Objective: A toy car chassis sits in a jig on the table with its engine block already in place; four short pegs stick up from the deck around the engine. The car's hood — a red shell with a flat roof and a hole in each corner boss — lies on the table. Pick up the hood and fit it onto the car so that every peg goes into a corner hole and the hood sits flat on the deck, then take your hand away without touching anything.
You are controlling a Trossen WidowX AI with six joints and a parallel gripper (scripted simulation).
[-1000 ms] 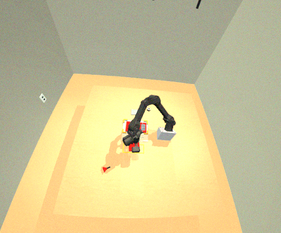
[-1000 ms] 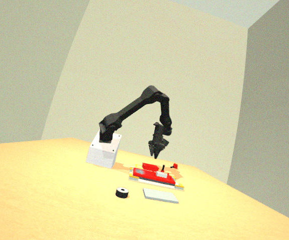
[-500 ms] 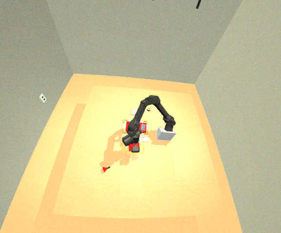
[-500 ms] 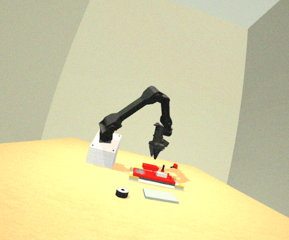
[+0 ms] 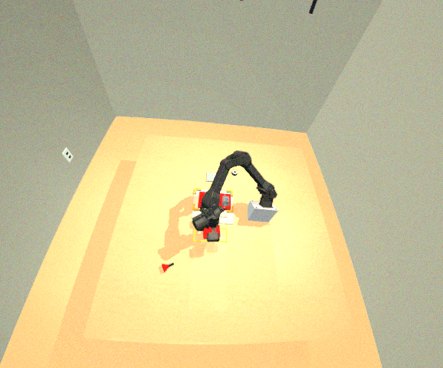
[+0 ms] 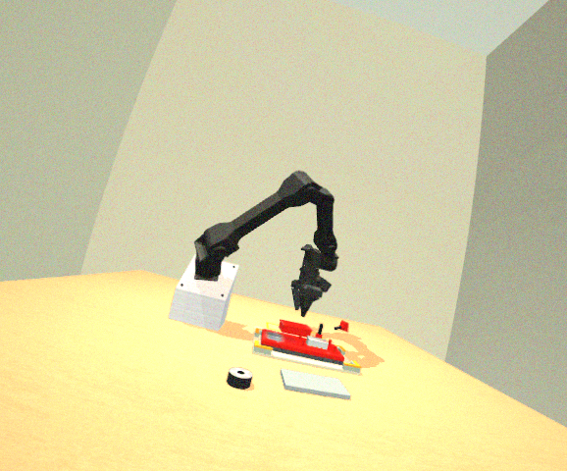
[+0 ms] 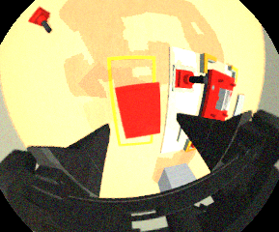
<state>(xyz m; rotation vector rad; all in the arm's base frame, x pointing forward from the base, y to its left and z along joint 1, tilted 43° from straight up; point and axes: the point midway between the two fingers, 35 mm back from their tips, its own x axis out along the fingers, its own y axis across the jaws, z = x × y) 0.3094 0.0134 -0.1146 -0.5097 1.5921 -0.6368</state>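
Note:
The red hood point(image 5: 206, 233) point(image 6: 293, 328) point(image 7: 139, 110) lies on the table inside a yellow outline point(image 5: 226, 234) point(image 7: 112, 82), toward one end of it. My gripper point(image 6: 300, 311) point(image 7: 144, 121) is open and empty, pointing down above the hood; in the wrist view the hood shows between and beyond the fingertips. The red chassis point(image 5: 201, 199) point(image 6: 299, 346) point(image 7: 217, 79) sits in the jig point(image 6: 308, 360) beside the hood. A pale engine block point(image 6: 317, 342) stands on its deck, with small red pegs near it. The hood's corner holes cannot be made out.
A white strip point(image 5: 228, 218) between hood and jig bears a red piece with a black upright stem point(image 7: 184, 78). A red, black-handled piece point(image 5: 165, 267) point(image 6: 344, 326) point(image 7: 39, 16) lies farther out. Beyond the jig are a grey plate point(image 5: 210, 176) point(image 6: 314, 383) and a black wheel point(image 5: 234, 172) point(image 6: 239, 378).

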